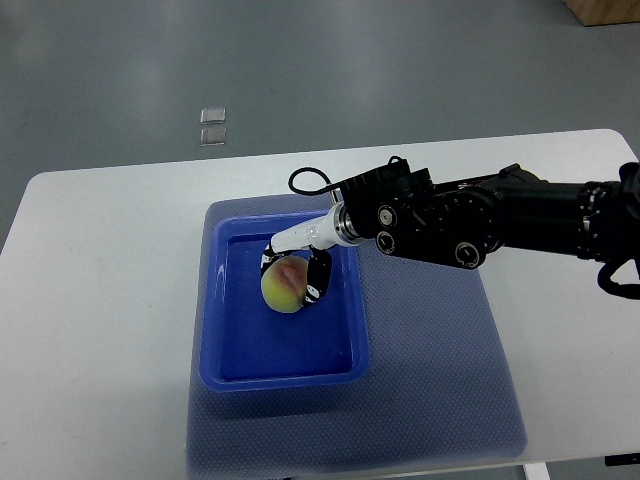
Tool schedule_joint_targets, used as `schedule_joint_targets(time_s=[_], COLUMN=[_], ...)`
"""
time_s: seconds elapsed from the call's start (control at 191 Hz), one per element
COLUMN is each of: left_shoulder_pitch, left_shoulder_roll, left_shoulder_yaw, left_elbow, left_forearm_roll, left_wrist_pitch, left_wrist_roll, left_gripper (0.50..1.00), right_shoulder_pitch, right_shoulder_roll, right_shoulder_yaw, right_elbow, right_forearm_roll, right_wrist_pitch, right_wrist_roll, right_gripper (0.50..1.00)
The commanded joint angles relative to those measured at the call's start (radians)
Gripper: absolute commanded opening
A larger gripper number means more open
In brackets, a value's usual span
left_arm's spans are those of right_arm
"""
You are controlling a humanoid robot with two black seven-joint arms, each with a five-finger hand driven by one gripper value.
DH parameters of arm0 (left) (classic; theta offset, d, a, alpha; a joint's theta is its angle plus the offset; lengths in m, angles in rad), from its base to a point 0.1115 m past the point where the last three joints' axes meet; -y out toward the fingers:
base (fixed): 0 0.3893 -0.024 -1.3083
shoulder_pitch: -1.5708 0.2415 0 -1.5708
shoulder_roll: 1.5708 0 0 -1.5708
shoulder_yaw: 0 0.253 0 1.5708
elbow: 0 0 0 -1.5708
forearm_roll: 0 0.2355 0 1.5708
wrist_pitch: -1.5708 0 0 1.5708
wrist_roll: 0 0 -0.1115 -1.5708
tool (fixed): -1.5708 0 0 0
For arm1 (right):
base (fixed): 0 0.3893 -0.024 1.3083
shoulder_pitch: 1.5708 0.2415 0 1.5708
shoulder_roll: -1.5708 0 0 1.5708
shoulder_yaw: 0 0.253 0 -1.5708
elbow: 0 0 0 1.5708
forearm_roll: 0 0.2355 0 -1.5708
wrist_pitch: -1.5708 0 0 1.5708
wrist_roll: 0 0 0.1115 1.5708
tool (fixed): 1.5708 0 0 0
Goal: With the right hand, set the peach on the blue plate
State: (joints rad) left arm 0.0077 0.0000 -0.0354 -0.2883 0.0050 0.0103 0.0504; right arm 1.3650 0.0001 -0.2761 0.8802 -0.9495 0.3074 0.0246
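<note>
Single overhead view. A white, round-cornered tabletop [100, 300] stands on a grey floor. On it lies a blue-grey textured rectangular mat [430, 380], and on the left part of that mat sits a blue plastic rectangular tray-shaped plate [285, 368] with raised walls.

The right arm, black with round joint housings, enters from the picture's right edge and reaches leftward across the tabletop. A white cylindrical wrist section joins it to the right robot hand [295, 268], which is positioned inside the upper half of the blue plate. A black cable loops above the wrist.

The round yellow-green peach with a reddish blush [283, 284] is within the blue plate, in its upper middle area, clear of the plate's walls. The right robot hand is curled around the peach: a dark finger [318, 278] lies against the fruit's right side, and another part of the hand wraps its upper left edge. The hand is gripping the peach. Whether the peach rests on the plate floor or is held slightly above it cannot be determined from this angle.

Two small, square, pale tiles [212, 125] lie on the floor beyond the tabletop's far edge. A brown box corner [605, 10] shows at the top right.
</note>
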Motion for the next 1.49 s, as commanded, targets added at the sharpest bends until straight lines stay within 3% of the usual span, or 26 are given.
schedule_joint_targets(time_s=[0.0,0.079,0.084,0.199,0.335,0.341,0.424,0.498,0.503,0.613,0.671,0.718,0.723,0.734,0.854,0.975,0.985,1.048,1.053,1.126,1.263,1.483], left_shoulder_pitch=[0.000,0.000,0.000,0.000,0.000,0.000,0.000,0.000,0.000,0.000,0.000,0.000,0.000,0.000,0.000,0.000,0.000,0.000,0.000,0.000,0.000,0.000], left_shoulder_roll=[0.000,0.000,0.000,0.000,0.000,0.000,0.000,0.000,0.000,0.000,0.000,0.000,0.000,0.000,0.000,0.000,0.000,0.000,0.000,0.000,0.000,0.000], left_shoulder_yaw=[0.000,0.000,0.000,0.000,0.000,0.000,0.000,0.000,-0.001,0.000,0.000,0.000,-0.001,0.000,0.000,0.000,0.000,0.000,0.000,0.000,0.000,0.003], left_elbow=[0.000,0.000,0.000,0.001,0.001,0.000,-0.002,-0.002,-0.003,-0.005,-0.011,-0.011,-0.015,-0.017,-0.018,-0.020,-0.032,-0.034,-0.037,-0.040,-0.051,-0.054], left_forearm_roll=[0.000,0.000,0.000,0.000,0.000,0.000,0.001,0.001,0.003,0.004,0.004,0.004,0.004,0.004,0.006,0.006,0.006,0.006,0.006,0.007,0.007,0.007], left_wrist_pitch=[0.000,0.000,0.000,0.000,0.000,-0.001,-0.001,-0.001,-0.001,-0.001,-0.001,-0.001,-0.001,-0.001,-0.003,-0.003,-0.003,-0.001,-0.003,-0.003,-0.001,-0.003], left_wrist_roll=[0.000,0.000,0.000,-0.001,-0.001,0.000,0.000,-0.001,0.000,0.000,-0.001,-0.001,-0.001,-0.001,0.000,0.000,0.000,0.000,0.000,0.000,0.000,0.002], left_gripper=[1.000,1.000,1.000,1.000,1.000,1.000,1.000,1.000,1.000,1.000,1.000,1.000,1.000,1.000,1.000,1.000,1.000,1.000,1.000,1.000,1.000,1.000], right_shoulder_pitch=[0.011,0.020,0.049,0.095,0.114,0.108,0.071,0.048,-0.020,-0.197,-0.299,-0.299,-0.388,-0.409,-0.569,-0.618,-0.656,-0.661,-0.679,-0.696,-0.695,-0.688], right_shoulder_roll=[0.000,0.000,0.000,0.000,-0.066,-0.115,-0.181,-0.193,-0.230,-0.272,-0.264,-0.264,-0.253,-0.253,-0.200,-0.160,-0.130,-0.126,-0.111,-0.095,-0.074,-0.074], right_shoulder_yaw=[0.012,0.025,0.072,0.184,0.273,0.341,0.474,0.506,0.596,0.834,0.981,0.982,1.124,1.153,1.348,1.391,1.416,1.420,1.425,1.425,1.428,1.428], right_elbow=[0.010,0.014,0.020,0.029,0.054,0.068,0.069,0.069,0.063,0.059,0.057,0.057,0.054,0.053,0.026,-0.013,-0.075,-0.086,-0.128,-0.187,-0.262,-0.267], right_forearm_roll=[0.008,0.009,0.009,0.027,0.071,0.112,0.185,0.199,0.227,0.282,0.325,0.325,0.378,0.391,0.520,0.569,0.615,0.624,0.664,0.710,0.750,0.775], right_wrist_pitch=[0.015,0.029,0.062,0.111,0.114,0.111,0.104,0.102,0.092,0.075,0.073,0.073,0.071,0.071,0.071,0.071,0.073,0.073,0.071,0.073,0.075,0.073], right_wrist_roll=[0.000,-0.002,-0.002,-0.002,0.000,0.001,0.005,0.006,0.008,0.011,0.012,0.012,0.012,0.012,0.018,0.040,0.090,0.101,0.150,0.199,0.213,0.213], right_gripper=[0.930,0.930,0.930,0.930,0.930,0.930,0.930,0.930,0.930,0.930,0.930,0.930,0.930,0.930,0.930,0.930,0.930,0.930,0.930,0.930,0.930,0.930])
